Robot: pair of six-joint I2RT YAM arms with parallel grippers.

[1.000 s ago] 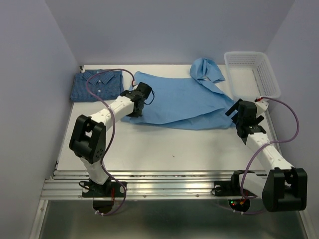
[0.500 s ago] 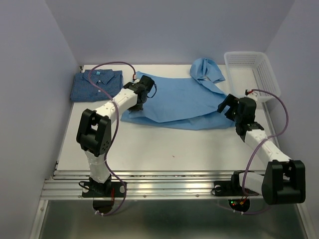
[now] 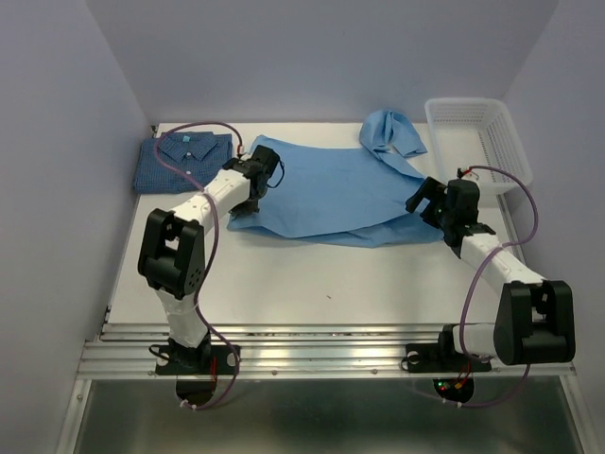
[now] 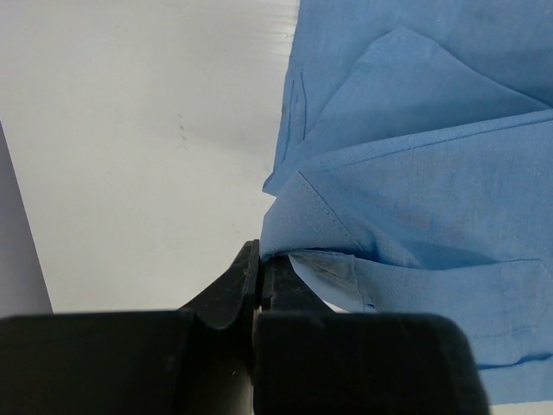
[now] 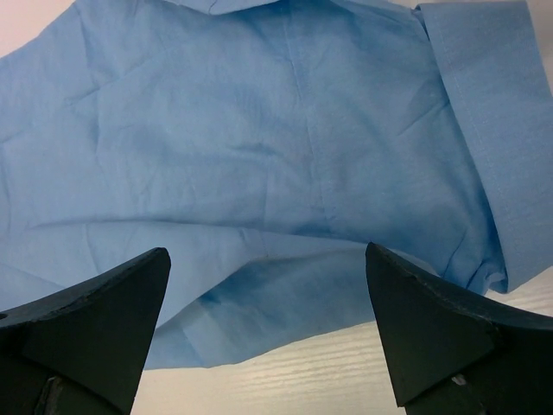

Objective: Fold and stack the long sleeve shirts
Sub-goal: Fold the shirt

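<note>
The light sky-blue shirt (image 3: 340,194) lies spread over the middle of the table, with a sleeve bunched at the back (image 3: 390,132). My left gripper (image 3: 257,178) is at its left edge, shut on a fold of the hem; in the left wrist view the gripper (image 4: 259,264) pinches the blue cloth (image 4: 415,199). My right gripper (image 3: 423,201) is open at the shirt's right edge. In the right wrist view the gripper (image 5: 268,328) hovers with its fingers wide apart over the shirt's front hem (image 5: 259,138). The darker checked shirt (image 3: 181,163) lies folded at the back left.
A white mesh basket (image 3: 463,101) stands at the back right corner, just behind my right arm. Grey-violet walls close the table on the left, back and right. Bare white tabletop (image 3: 321,274) lies in front of the shirt.
My left gripper has moved back and to the left, still shut on the light blue shirt's edge, drawing it along. My right gripper has moved back towards the shirt's right edge.
</note>
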